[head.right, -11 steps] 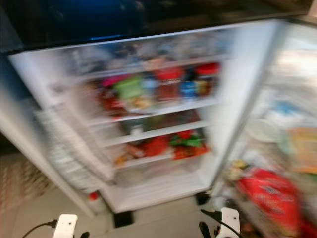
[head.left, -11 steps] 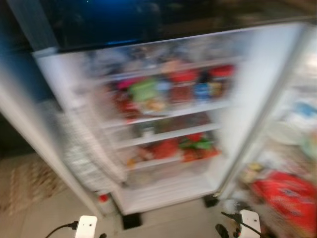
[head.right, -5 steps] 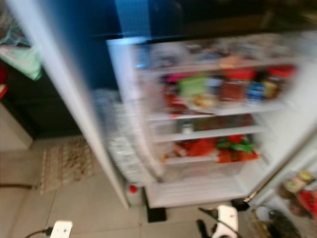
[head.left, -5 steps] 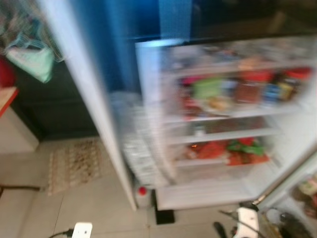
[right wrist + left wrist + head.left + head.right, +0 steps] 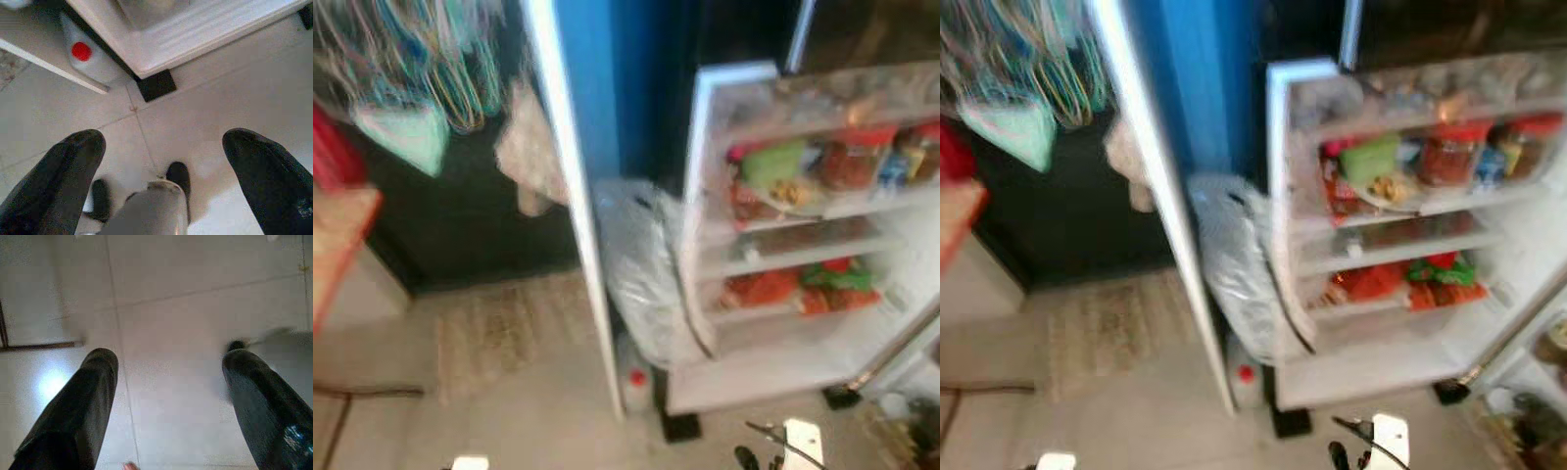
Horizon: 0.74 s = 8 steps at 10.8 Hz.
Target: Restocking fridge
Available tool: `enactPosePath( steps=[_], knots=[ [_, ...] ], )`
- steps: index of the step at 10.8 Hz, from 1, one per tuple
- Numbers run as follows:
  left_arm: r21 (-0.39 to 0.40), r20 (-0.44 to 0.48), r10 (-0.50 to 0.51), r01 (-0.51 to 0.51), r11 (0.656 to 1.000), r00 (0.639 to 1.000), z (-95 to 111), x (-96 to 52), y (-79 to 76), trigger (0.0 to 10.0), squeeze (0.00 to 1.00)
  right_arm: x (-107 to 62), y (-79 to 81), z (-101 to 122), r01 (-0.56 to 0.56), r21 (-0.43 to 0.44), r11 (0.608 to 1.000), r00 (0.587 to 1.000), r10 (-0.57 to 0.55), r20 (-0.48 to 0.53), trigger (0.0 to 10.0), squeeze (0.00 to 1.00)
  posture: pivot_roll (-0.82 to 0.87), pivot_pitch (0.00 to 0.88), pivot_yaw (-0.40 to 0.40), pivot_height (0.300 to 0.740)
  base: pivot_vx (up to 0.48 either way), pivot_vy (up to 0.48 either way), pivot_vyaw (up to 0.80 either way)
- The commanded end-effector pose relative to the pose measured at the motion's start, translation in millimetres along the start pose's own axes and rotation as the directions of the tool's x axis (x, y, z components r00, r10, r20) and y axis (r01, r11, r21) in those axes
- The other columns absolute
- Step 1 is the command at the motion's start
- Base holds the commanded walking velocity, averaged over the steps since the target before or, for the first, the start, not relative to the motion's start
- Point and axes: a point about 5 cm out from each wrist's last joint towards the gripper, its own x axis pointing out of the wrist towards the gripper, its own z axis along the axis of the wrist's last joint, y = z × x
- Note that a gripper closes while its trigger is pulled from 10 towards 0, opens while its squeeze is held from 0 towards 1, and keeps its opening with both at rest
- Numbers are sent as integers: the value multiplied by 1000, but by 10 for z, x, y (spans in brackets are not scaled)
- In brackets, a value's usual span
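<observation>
The white open fridge is the landmark here, its shelves lit and crowded: red-lidded jars and a green tub on an upper shelf, red and green packets on a lower one. With that much already inside, restocking looks a matter of filling gaps, though nothing to be added is in either claw, so the task appears to be at a carrying or fetching stage.

Just beside the fridge's left wall a crinkled clear plastic bag slumps against the cabinet, and at its foot stands a white plastic jug with a red cap, probably parked there to keep it out of the walkway. Left of both, the thin white edge of a panel slants down to the floor. Farther left of the fridge, a pale patterned mat lies flat on the beige glossy floor tiles, and bunches of coloured clothes hangers hang above it.

The left gripper points down at bare tile well left of the fridge, its smooth black fingers spread wide and holding nothing. The right gripper hangs just in front of the fridge's base, fingers likewise apart and empty.
</observation>
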Motion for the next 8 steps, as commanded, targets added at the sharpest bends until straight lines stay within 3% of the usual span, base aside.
enactPosePath(
  steps=[1, 3, 8],
  knots=[
    [16, -38, 9, -8, 1000, 999, -83, -20, 58, 10000, 0, 24, 65, 43, -13, -3, 1000, 1000, 13, 18, 10000, 0, -97, 0, 45, 740, 0, 409, 0],
    [17, -24, 0, 0, 1000, 1000, -36, -5, 10, 10000, 0, 22, 57, 43, -7, -11, 1000, 1000, 7, 16, 10000, 0, -89, 0, 39, 740, 0, 369, 0],
    [41, -44, -22, 24, 999, 999, -68, -5, -87, 10000, 0, 12, 34, 8, 13, -5, 1000, 1000, -13, 12, 10000, 0, -92, 0, 47, 740, 0, 0, 0]
  ],
)
